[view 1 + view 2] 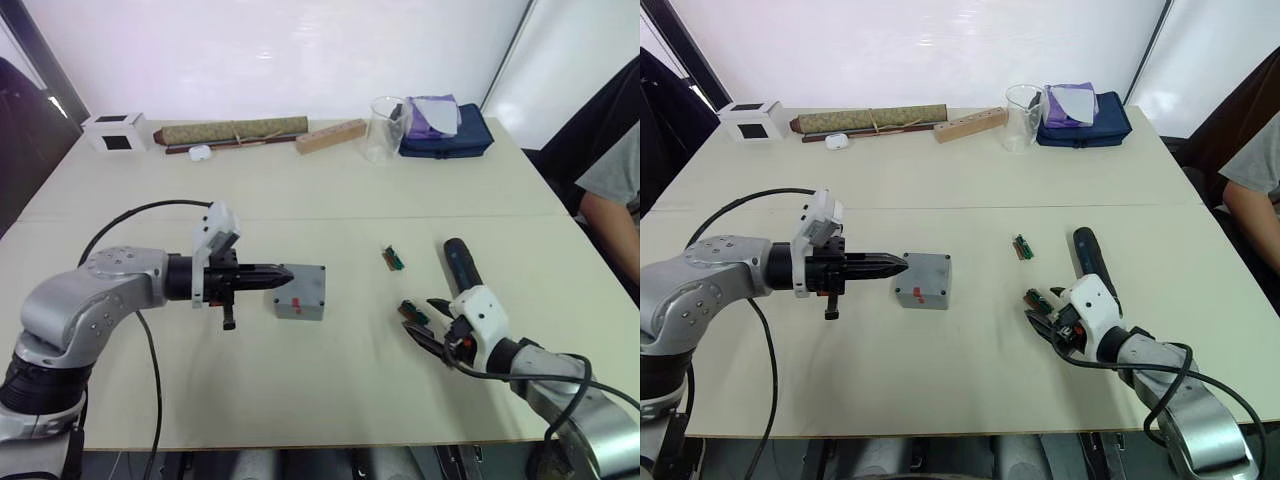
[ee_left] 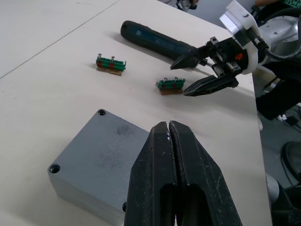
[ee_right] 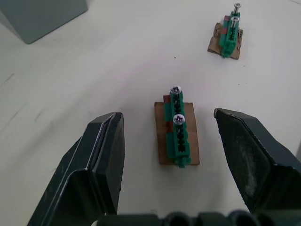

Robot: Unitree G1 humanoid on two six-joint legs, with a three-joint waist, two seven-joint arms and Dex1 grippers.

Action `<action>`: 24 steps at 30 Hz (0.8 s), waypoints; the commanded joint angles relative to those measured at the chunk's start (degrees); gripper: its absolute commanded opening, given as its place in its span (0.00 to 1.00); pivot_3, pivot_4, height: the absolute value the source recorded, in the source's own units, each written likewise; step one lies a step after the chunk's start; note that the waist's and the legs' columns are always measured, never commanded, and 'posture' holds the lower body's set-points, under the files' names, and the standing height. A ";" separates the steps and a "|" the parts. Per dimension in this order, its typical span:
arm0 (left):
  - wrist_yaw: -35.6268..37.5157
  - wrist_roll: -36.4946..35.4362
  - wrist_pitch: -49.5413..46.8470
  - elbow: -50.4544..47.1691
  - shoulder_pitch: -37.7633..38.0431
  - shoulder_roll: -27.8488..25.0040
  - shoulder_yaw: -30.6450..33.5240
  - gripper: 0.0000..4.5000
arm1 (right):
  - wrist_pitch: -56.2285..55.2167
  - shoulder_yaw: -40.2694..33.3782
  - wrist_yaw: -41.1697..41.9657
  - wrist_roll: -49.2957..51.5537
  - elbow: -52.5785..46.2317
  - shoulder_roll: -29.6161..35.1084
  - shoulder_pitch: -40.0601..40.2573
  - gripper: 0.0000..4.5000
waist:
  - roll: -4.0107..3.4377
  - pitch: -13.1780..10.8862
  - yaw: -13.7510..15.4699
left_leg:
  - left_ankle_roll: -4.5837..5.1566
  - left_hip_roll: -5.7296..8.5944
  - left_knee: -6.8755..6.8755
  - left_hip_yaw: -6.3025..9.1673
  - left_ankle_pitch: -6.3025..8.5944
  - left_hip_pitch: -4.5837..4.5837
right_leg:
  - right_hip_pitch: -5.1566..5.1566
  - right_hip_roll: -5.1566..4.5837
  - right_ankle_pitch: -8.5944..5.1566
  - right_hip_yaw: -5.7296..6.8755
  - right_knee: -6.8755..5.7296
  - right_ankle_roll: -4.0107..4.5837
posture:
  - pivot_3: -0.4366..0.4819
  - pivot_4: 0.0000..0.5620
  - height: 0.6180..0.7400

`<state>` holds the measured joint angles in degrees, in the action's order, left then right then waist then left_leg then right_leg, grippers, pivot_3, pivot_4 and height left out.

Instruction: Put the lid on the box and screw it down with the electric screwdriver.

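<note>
The left gripper (image 1: 285, 273) is extended level over the table (image 1: 330, 200), fingers pressed together, tips above the near edge of the box (image 1: 300, 291). The lid appears seated on the box, though the seam is hard to confirm. The right gripper (image 3: 171, 141) hangs low with its fingers spread wide either side of a green screw holder (image 3: 178, 134). The electric screwdriver (image 1: 462, 265) lies just beyond it. A second screw holder (image 1: 393, 259) sits between box and screwdriver, with bare tabletop around it.

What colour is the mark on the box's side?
Red, on the box; clearest in the left eye view.
</note>
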<state>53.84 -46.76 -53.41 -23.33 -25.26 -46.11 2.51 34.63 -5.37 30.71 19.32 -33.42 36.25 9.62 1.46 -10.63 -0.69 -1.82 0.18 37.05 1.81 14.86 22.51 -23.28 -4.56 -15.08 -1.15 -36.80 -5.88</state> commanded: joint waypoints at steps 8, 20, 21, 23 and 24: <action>-0.31 0.40 0.61 -0.79 -0.78 -0.38 0.30 0.00 | 0.14 0.02 -0.20 -0.26 0.41 -1.32 -1.40 0.50 | 0.00 0.00 0.03 | 0.00 0.01 0.01 0.00 0.00 0.00 | 0.00 -0.02 0.01 0.00 -0.01 -0.01 | 0.48 0.27 1.00; -0.40 1.02 0.88 -1.00 -0.64 -0.16 -0.28 0.00 | 0.21 -2.14 -0.21 0.52 0.01 -1.89 0.63 0.50 | 0.00 0.00 -0.01 | 0.00 0.01 0.01 0.01 0.00 0.00 | 0.00 0.00 0.01 0.01 -0.02 -0.02 | 0.48 0.27 1.00; -0.27 1.21 0.98 -0.82 -0.76 -0.13 -0.42 0.00 | 0.38 -2.28 -0.29 0.83 0.03 -2.13 0.52 0.50 | 0.00 0.00 -0.01 | 0.00 0.01 0.01 0.01 0.00 0.00 | 0.01 -0.01 0.01 0.01 -0.02 -0.02 | 0.48 0.27 1.00; 0.01 1.43 1.11 -0.47 -1.03 -0.07 -0.52 0.00 | 0.27 -2.15 -0.26 0.81 0.07 -2.14 0.43 0.50 | 0.00 0.00 -0.01 | 0.00 0.01 0.02 0.01 0.00 0.00 | 0.01 -0.01 0.01 0.00 -0.02 -0.02 | 0.48 0.27 1.00; 0.10 1.56 1.23 -0.29 -1.14 -0.10 -0.61 0.00 | 0.38 -2.17 -0.31 1.01 0.10 -2.29 0.30 0.50 | 0.00 0.00 0.00 | 0.00 0.01 0.01 0.01 0.00 0.00 | 0.01 -0.01 0.01 0.01 -0.03 -0.02 | 0.48 0.27 1.00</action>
<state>53.49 -45.50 -53.16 -23.16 -25.30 -46.11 1.55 35.35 -6.06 30.59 19.47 -32.17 34.46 10.29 1.46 -10.63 -0.69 -1.82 0.19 37.07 1.82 14.86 22.50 -23.27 -4.56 -15.07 -1.14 -36.83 -5.90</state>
